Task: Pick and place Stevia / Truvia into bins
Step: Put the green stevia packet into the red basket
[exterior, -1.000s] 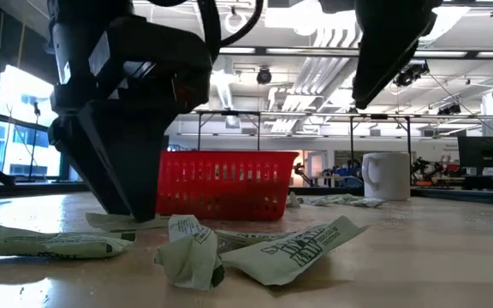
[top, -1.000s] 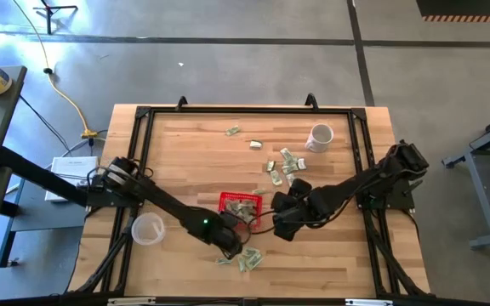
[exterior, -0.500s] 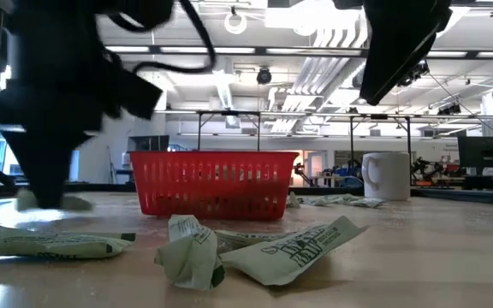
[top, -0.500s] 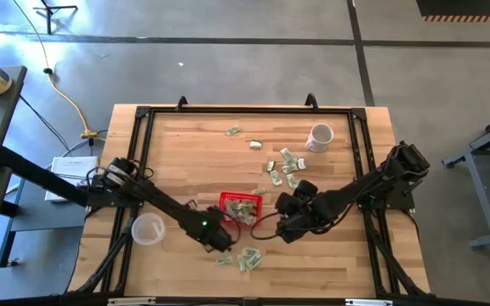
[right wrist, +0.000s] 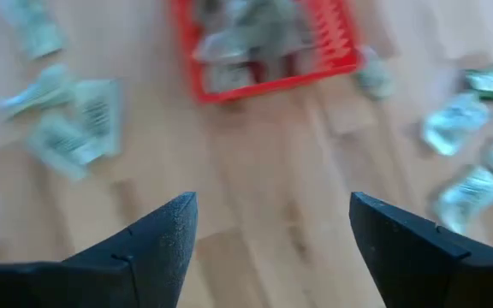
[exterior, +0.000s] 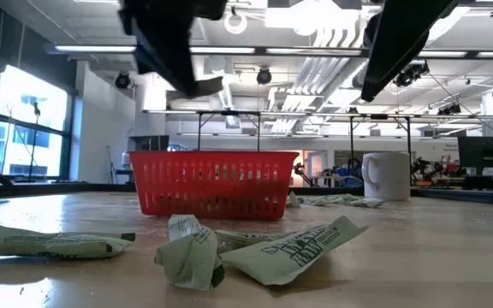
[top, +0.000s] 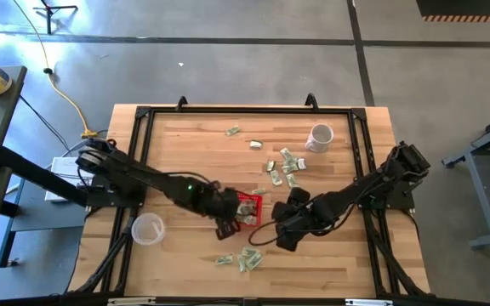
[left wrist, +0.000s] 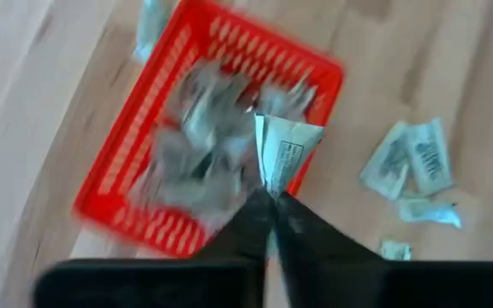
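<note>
Left claw (left wrist: 268, 201) above the red basket (left wrist: 127, 162), fingers pinched together on one pale green sachet (left wrist: 285, 150). Right claw (right wrist: 268, 227) spread wide, empty, hovering over bare counter (right wrist: 255, 162) just beside the basket. More sachets inside the basket, others scattered (top: 243, 258) on the counter near the white mug (top: 320, 136).
</note>
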Controlling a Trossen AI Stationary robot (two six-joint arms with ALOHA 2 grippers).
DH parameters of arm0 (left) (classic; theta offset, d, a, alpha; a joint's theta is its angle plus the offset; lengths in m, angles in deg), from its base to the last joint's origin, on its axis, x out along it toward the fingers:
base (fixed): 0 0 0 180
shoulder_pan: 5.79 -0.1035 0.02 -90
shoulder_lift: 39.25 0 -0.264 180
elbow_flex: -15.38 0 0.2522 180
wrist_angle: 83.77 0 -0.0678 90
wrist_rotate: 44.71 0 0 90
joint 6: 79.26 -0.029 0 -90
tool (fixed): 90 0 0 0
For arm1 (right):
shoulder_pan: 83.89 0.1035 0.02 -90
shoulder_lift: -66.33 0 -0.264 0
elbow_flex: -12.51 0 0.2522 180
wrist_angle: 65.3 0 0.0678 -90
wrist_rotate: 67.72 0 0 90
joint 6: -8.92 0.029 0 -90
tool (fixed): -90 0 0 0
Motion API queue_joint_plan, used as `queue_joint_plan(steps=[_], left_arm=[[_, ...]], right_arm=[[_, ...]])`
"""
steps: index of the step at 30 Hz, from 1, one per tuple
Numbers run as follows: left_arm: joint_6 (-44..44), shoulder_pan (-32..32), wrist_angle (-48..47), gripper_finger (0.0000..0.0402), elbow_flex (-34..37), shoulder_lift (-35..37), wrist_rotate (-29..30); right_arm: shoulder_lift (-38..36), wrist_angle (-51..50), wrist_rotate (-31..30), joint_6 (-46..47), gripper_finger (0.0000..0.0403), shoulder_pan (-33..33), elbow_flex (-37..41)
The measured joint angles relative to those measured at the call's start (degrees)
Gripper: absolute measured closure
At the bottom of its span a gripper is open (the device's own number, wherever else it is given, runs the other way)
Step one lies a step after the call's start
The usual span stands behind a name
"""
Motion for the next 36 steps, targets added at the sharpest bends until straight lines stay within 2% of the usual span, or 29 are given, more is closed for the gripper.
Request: queue_joint_plan(steps=[2,7,10,13,17,22,27,31,36], left_arm=[[-2.4,-1.5,1.9,0.0300,-0.1,-1.7,-0.4],[-2.3,-5.0,-2.6,0.0185,0.0,-3.0,-2.3],[-2.7,-4.1,-6.5,0.0138,0.0,-0.9,-5.6],[-2.9,0.3,-10.6,0.0116,0.0,2.6,-5.2],[0.0,8.0,-12.2,0.0118,1.4,5.2,-3.9],[12.3,16.4,-11.6,0.0148,4.1,5.4,-0.2],[22.0,21.2,-11.2,0.0181,7.5,5.4,1.7],[23.8,23.8,-11.2,0.0205,9.6,5.4,1.5],[26.4,26.5,-11.4,0.0229,10.7,5.4,1.0]], right_arm=[[0.0,0.2,0.5,-0.3,0.0107,0.6,0.0],[0.2,1.1,0.6,0.1,0.0107,2.0,0.0],[1.2,6.3,2.0,-6.9,0.0107,3.3,0.9],[3.3,14.6,6.0,-16.8,0.0107,4.2,3.1],[7.8,24.2,9.7,-25.8,0.0107,5.0,4.0],[13.2,35.4,13.1,-35.5,0.0107,5.2,4.0],[16.9,38.6,13.1,-39.5,0.0114,5.0,4.0],[19.2,39.0,13.0,-39.0,0.0138,4.8,4.0],[21.5,43.7,13.1,-40.5,0.0191,3.7,3.9]])
